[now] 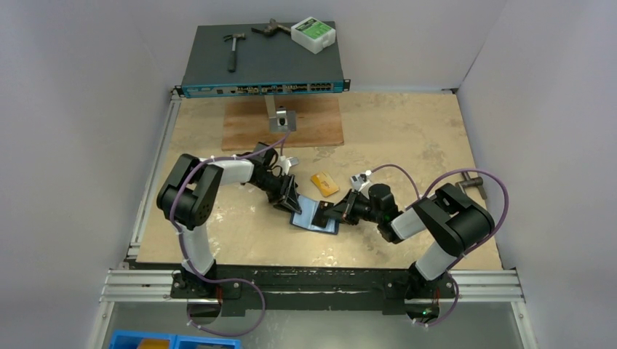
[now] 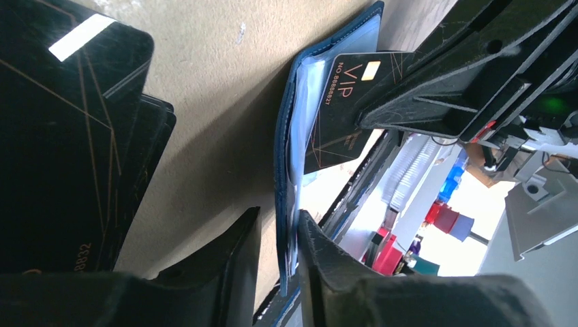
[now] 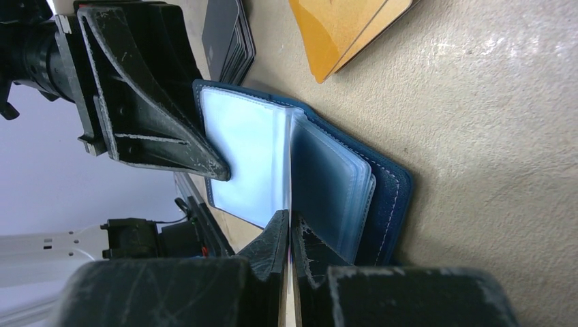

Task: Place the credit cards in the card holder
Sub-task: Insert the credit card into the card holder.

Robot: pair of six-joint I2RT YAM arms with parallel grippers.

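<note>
The navy card holder (image 1: 311, 218) lies open on the table, its clear sleeves (image 3: 327, 177) fanned up. My right gripper (image 1: 336, 212) (image 3: 290, 219) is shut on a black VIP card (image 2: 341, 109), whose far end sits in among the sleeves. My left gripper (image 1: 289, 200) (image 2: 279, 214) is open and straddles one upright flap of the holder (image 2: 285, 163); one finger touches it, the other stands apart. A stack of black cards (image 2: 68, 136) (image 3: 228, 34) lies beside the left gripper. Two orange-gold cards (image 1: 324, 182) (image 3: 347, 27) lie just behind the holder.
A network switch (image 1: 262, 69) stands at the back with a hammer (image 1: 233, 47) and a white-green box (image 1: 313, 35) on it. A wooden board (image 1: 284, 125) lies in front of it. A metal tool (image 1: 473, 182) lies at the right edge.
</note>
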